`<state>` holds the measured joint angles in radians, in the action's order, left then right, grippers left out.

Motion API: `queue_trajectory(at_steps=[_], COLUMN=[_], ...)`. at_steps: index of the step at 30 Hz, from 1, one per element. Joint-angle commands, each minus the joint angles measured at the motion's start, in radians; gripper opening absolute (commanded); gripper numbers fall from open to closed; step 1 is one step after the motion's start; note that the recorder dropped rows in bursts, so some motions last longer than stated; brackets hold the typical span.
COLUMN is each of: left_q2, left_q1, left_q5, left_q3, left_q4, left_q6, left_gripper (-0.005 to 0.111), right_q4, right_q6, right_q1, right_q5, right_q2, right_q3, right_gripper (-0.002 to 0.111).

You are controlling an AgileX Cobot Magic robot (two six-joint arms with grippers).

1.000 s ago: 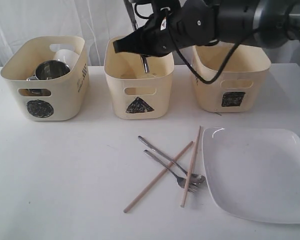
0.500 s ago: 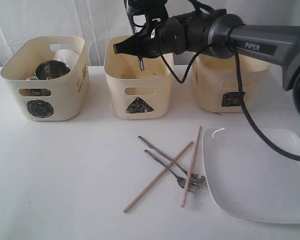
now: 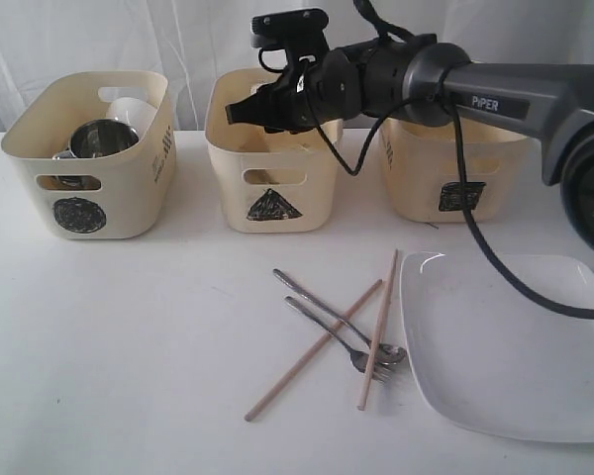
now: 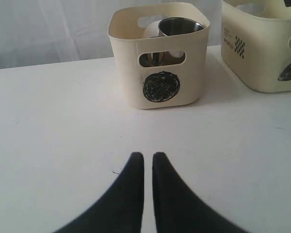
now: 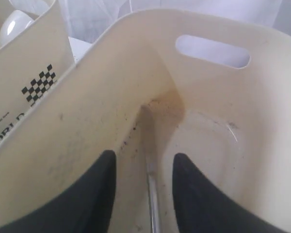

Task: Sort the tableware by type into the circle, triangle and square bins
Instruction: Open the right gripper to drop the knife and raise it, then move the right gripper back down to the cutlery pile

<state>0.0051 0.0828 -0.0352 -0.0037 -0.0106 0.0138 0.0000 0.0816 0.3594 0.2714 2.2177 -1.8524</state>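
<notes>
My right gripper (image 3: 234, 113) hangs over the triangle bin (image 3: 274, 188), reaching in from the right. Its fingers (image 5: 144, 160) stand open. The steel knife (image 5: 152, 194) lies inside that bin between them, touching neither. A fork (image 3: 329, 339), a spoon (image 3: 339, 323) and two wooden chopsticks (image 3: 312, 353) lie crossed on the table beside the white plate (image 3: 515, 346). The circle bin (image 3: 89, 193) holds a steel mug (image 3: 101, 139) and a white bowl (image 3: 129, 107). My left gripper (image 4: 148, 156) is shut and empty, low over bare table facing the circle bin (image 4: 160, 87).
The square bin (image 3: 455, 168) stands at the back right, partly behind my right arm (image 3: 495, 94). All three bins line the table's far edge before a white curtain. The plate reaches the table's right front corner.
My right gripper has dropped lower over the triangle bin and opened. The knife it held upright has gone down into the bin. The left gripper has not moved.
</notes>
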Motion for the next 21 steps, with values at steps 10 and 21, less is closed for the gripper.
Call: queue_trajectory(at_steps=[10,21], left_q2=[-0.005,-0.005], left_q1=[0.0,0.0], left_q5=[0.005,0.005], left_q3=[0.004,0.004], left_q4=[-0.011,-0.011], left_q6=[0.006,0.006], left_gripper=[0.013,0.013], right_q4=[-0.02,-0.019], right_q6=[0.002,-0.034], right_q1=[-0.007,0.041], right_q5=[0.359,0.5], right_q2=[-0.24,-0.499], right_q3=[-0.007,0.408], right_gripper=[0.038,0.037])
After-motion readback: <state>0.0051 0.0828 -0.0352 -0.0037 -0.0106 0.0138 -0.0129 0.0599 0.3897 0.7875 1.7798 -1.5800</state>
